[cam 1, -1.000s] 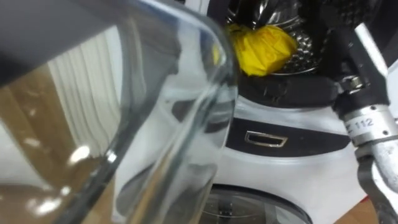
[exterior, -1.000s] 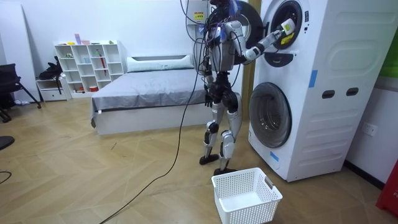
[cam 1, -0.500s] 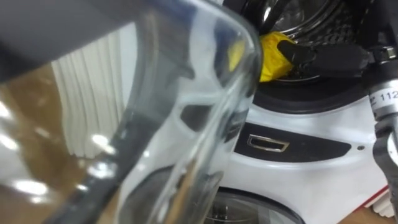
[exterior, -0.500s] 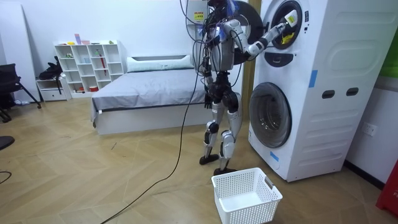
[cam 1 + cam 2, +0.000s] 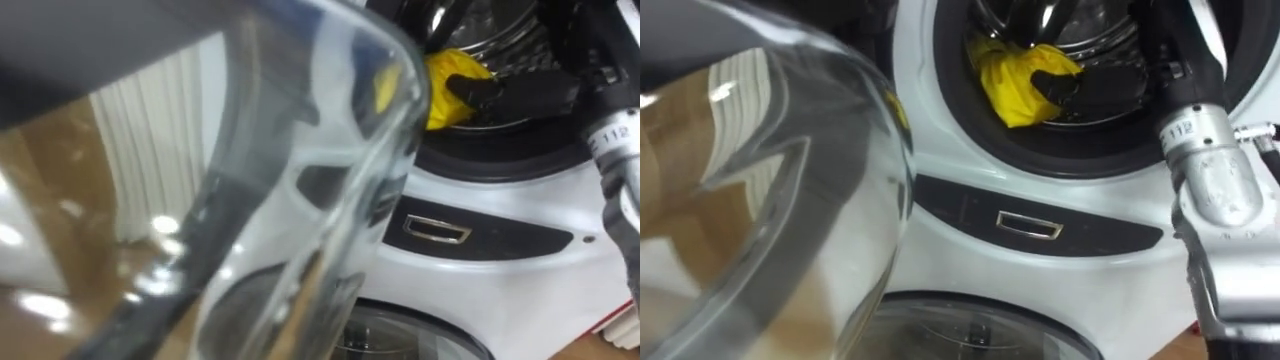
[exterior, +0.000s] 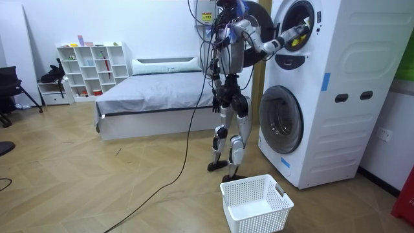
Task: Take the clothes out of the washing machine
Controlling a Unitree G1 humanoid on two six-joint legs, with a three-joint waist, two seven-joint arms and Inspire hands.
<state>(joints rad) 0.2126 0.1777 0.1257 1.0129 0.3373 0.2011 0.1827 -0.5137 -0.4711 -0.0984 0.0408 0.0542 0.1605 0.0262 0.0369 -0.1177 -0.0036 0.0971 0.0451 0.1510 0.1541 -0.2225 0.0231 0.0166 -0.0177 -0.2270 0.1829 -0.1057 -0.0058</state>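
door: open glass door point(image 5: 300, 190) of the upper drum takes up the near left. It is swung out toward the robot, so the opening is free.
clothes: yellow cloth point(image 5: 1012, 72), bunched at the front lip of the upper drum point(image 5: 1080, 30), left part of the opening. It is inside the machine, not out yet.
right hand: right hand point(image 5: 1092, 92) comes in from the right and lies against the cloth's right side. Dark on dark, so cannot tell whether it grips the cloth or only touches it.
panel: dark strip with a small framed handle point(image 5: 1025, 225) sits just under the opening, with the shut lower door point(image 5: 970, 335) below it.
stance: robot stands upright, close in front of the washing machine point(image 6: 336, 97). Its right arm is raised high because the cloth sits in the top unit.
basket: white basket point(image 6: 255, 206) sits on the floor by the robot's feet, in front of the machine. It looks empty and is probably there to catch the drop.
step: reach/grasp stage, nothing pulled out.
next: needs a firm hold, then a pull over the rim.
risk: cloth could slip or drag on the door seal.
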